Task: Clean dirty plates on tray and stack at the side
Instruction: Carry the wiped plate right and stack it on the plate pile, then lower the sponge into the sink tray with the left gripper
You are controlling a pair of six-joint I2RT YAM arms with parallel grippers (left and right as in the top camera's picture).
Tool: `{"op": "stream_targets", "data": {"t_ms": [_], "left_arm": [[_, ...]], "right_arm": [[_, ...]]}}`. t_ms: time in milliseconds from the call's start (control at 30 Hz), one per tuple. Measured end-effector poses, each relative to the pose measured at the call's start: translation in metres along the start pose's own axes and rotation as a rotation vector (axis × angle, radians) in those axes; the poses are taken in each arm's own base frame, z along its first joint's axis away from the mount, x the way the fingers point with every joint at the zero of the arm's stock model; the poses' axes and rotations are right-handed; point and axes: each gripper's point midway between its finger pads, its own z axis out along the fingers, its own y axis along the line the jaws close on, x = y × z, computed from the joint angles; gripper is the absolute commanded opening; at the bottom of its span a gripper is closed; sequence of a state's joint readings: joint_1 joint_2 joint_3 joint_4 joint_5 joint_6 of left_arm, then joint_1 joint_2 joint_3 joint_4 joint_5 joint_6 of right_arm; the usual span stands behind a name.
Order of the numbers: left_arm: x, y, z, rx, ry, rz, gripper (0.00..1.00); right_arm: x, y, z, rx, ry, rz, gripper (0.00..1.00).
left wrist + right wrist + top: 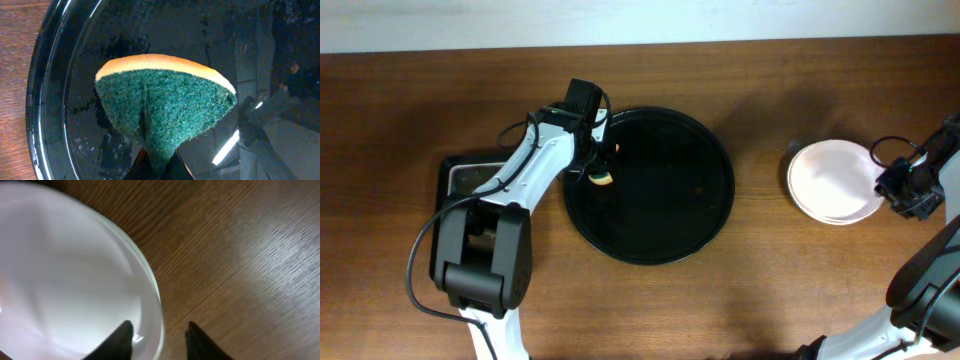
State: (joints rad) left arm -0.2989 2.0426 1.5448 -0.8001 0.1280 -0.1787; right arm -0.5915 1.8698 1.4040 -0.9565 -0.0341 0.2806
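The round black tray (700, 220) lies mid-table with no plates on it; its glossy floor and rim (45, 100) fill the left wrist view. My left gripper (598, 165) (159, 167) is shut on a green-and-yellow sponge (603, 178) (165, 100), held over the tray's left part. White plates (830, 180) sit stacked on the table to the right of the tray. My right gripper (903, 190) (160, 335) is open at the stack's right edge, one finger over the top plate (65, 270) and one outside the rim. No smear shows on the plate.
A smaller rectangular black tray (470, 178) lies left of the round tray, partly under my left arm. The bare wooden table (250, 255) extends beyond the plates. The table's back edge meets a white wall (720, 15).
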Motion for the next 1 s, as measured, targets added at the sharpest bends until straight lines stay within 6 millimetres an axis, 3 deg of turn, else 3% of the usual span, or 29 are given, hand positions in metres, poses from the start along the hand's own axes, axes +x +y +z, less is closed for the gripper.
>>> {"op": "stream_targets", "data": {"t_ms": [167,233,367,433,467,533,600,700,767,867,1000], "left_arm": [[0.003,-0.002,0.0,0.01,0.011,-0.001,0.0],[0.007,-0.005,0.0,0.033,0.029,-0.003,0.0],[0.01,-0.011,-0.018,0.055,0.027,-0.003,0.0],[0.007,-0.013,-0.042,0.064,-0.008,0.002,0.0],[0.006,-0.013,-0.07,0.073,-0.05,-0.002,0.0],[0.002,-0.007,-0.105,0.077,-0.114,-0.017,0.0],[0.015,0.018,-0.14,0.032,-0.129,-0.072,0.0],[0.042,0.097,-0.194,-0.186,-0.165,-0.219,0.0],[0.057,0.139,-0.208,-0.343,-0.152,-0.277,0.0],[0.062,0.178,-0.198,-0.479,-0.164,-0.319,0.0],[0.083,0.211,-0.129,-0.55,-0.113,-0.335,0.0]], "right_arm": [[0.016,0.014,-0.005,-0.082,0.069,0.001,0.53],[0.021,0.027,-0.024,-0.15,0.067,-0.027,0.55],[0.042,0.071,-0.108,-0.3,-0.082,-0.178,0.59],[0.061,0.095,-0.152,-0.37,-0.171,-0.284,0.59],[0.079,0.11,-0.175,-0.412,-0.213,-0.356,0.59],[0.104,0.132,-0.197,-0.471,-0.247,-0.458,0.59],[0.127,0.149,-0.207,-0.505,-0.247,-0.546,0.59],[0.156,0.173,-0.208,-0.527,-0.222,-0.667,0.59],[0.166,0.183,-0.207,-0.525,-0.227,-0.718,0.59],[0.174,0.194,-0.204,-0.519,-0.224,-0.761,0.59],[0.176,0.197,-0.2,-0.509,-0.22,-0.773,0.59]]}}
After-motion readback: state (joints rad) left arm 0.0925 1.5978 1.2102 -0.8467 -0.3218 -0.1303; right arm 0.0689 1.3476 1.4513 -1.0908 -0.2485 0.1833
